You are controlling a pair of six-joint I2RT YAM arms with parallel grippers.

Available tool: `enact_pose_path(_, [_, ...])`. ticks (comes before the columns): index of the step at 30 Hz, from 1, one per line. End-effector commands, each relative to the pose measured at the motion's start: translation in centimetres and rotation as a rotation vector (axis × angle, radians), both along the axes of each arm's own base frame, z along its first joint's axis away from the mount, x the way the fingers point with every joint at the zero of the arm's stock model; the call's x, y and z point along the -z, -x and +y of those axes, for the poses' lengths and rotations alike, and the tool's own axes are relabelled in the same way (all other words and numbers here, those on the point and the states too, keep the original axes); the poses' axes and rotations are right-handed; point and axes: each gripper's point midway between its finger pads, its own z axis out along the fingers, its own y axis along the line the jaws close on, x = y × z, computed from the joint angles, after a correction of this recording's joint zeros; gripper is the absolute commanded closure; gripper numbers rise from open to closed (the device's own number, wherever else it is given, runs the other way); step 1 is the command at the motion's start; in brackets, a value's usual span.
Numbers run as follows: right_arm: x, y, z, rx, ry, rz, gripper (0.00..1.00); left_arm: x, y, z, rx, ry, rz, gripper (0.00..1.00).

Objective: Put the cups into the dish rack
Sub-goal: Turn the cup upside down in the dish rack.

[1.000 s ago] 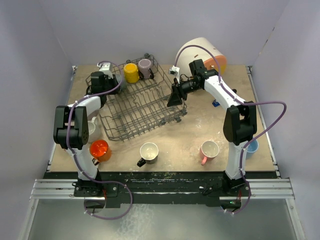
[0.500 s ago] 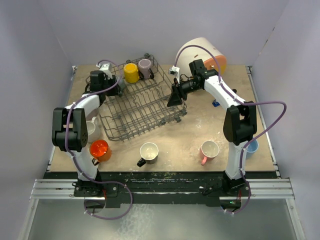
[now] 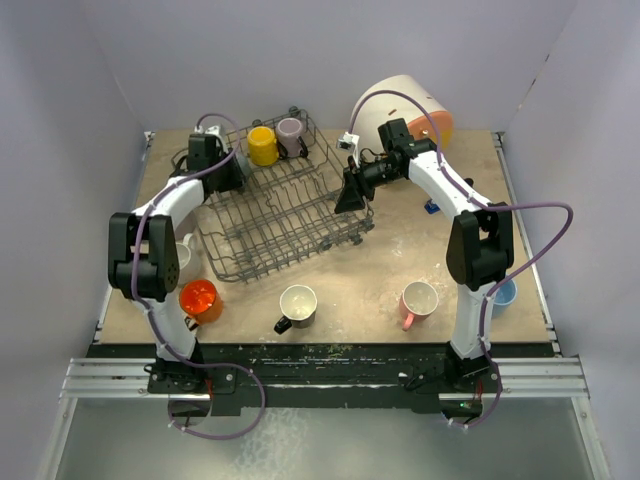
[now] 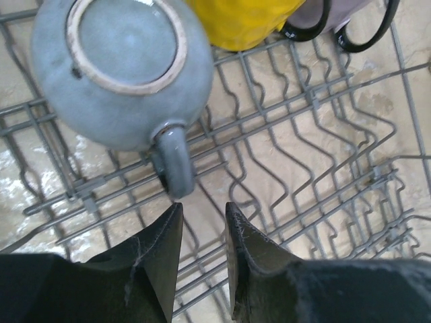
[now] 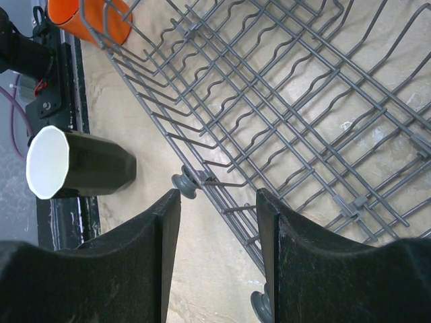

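The grey wire dish rack [image 3: 285, 215] lies askew on the table. A yellow cup [image 3: 262, 145] and a mauve cup [image 3: 290, 132] sit in its far corner. In the left wrist view a grey-blue cup [image 4: 124, 64] rests upside down on the rack wires [image 4: 316, 134], its handle [image 4: 172, 165] pointing at my left gripper [image 4: 202, 214]. That gripper is open and empty, just short of the handle. My right gripper [image 5: 219, 202] is open astride the rack's rim [image 5: 229, 208], touching nothing. Orange [image 3: 198, 298], black [image 3: 297, 304], pink [image 3: 418, 299] and light blue [image 3: 505, 293] cups stand on the table.
A big white cylinder [image 3: 405, 105] with an orange front lies at the back right. A pale cup [image 3: 183, 256] stands beside my left arm. The black cup [image 5: 77, 165] and orange cup [image 5: 91, 20] show past the rack's small wheels [image 5: 186, 185].
My left gripper has shifted a little toward the front, over the rack's far left corner. The right arm and the rack have not moved.
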Motion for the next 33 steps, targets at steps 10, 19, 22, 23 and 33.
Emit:
enact_pose_path(10, [-1.7,0.4,0.1,-0.016,-0.023,-0.042,0.49,-2.4,-4.5,0.3,-0.037,-0.051,-0.025,0.67])
enact_pose_path(19, [-1.5,0.4,0.1,-0.018,-0.023,-0.035,0.48,-6.1,-3.2,1.2,-0.058,-0.092,-0.090,0.65])
enact_pose_path(22, [-1.5,0.4,0.2,-0.019,-0.025,-0.032,0.49,-5.7,-2.3,1.5,-0.072,-0.094,-0.076,0.65])
enact_pose_path(23, [-1.5,0.4,0.2,-0.019,-0.026,-0.033,0.48,-5.2,-2.0,1.6,-0.084,-0.092,-0.063,0.65])
enact_pose_path(33, [-1.5,0.5,0.2,-0.019,-0.024,-0.030,0.48,-1.8,-2.2,1.5,-0.102,-0.092,0.016,0.64])
